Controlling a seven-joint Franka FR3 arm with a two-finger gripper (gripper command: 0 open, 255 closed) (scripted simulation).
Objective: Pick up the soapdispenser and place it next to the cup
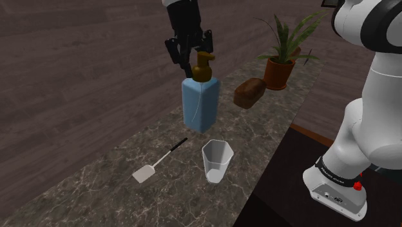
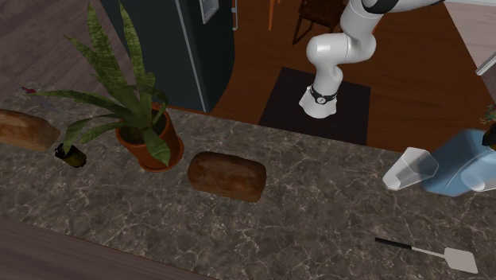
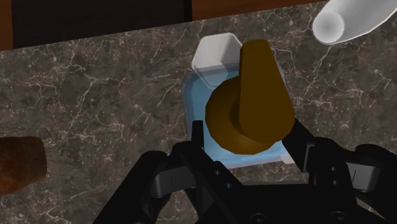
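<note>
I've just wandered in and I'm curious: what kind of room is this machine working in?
Most likely a home kitchen: a marbled stone counter holds a loaf of bread, a spatula and a potted plant, with a wood floor beyond.

All 3 views dim w/ flat, even light: dark marble counter [image 1: 122,161] barely shaded, white arm [image 1: 377,97] brightest at shoulder view's right, wood floor [image 2: 413,71] warmer at 2nd ext. view's top, soap dispenser [image 3: 251,95] pump softly shaded.

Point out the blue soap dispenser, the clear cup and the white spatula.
Blue soap dispenser with brown pump [image 1: 200,103]: shoulder view, body.
Clear faceted cup [image 1: 216,161]: shoulder view, side wall.
White black-handled spatula [image 1: 143,173]: shoulder view, blade.
</note>
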